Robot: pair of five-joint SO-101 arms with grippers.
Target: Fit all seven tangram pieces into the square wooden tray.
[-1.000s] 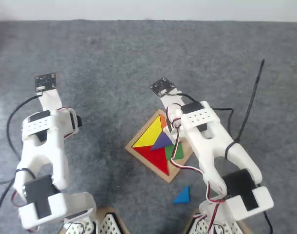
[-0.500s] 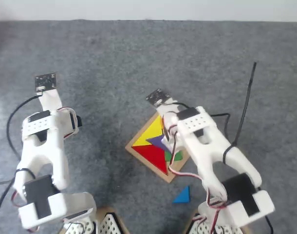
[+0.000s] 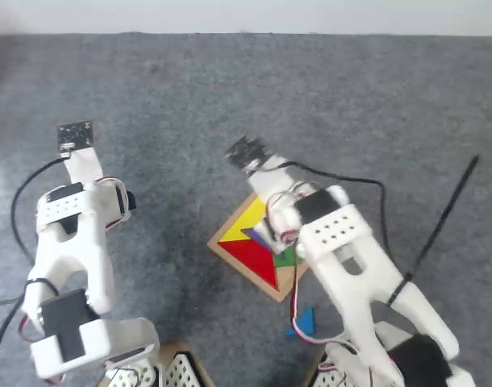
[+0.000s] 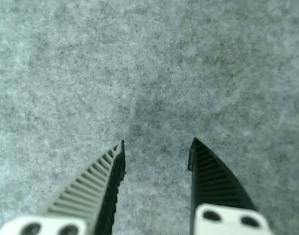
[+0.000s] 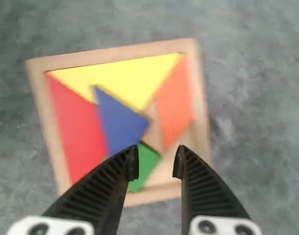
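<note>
Tray lies under right fingers, slightly parted and empty; left fingers, spread, hover well apart from it.

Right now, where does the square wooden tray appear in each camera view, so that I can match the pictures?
High view: the wooden tray lies just below centre, turned like a diamond, partly covered by the right arm.
Right wrist view: the tray spans the middle, just beyond the right gripper.
Left wrist view: grey mat beneath the left gripper.
Shared landmark: the yellow triangle inside the tray.
</note>
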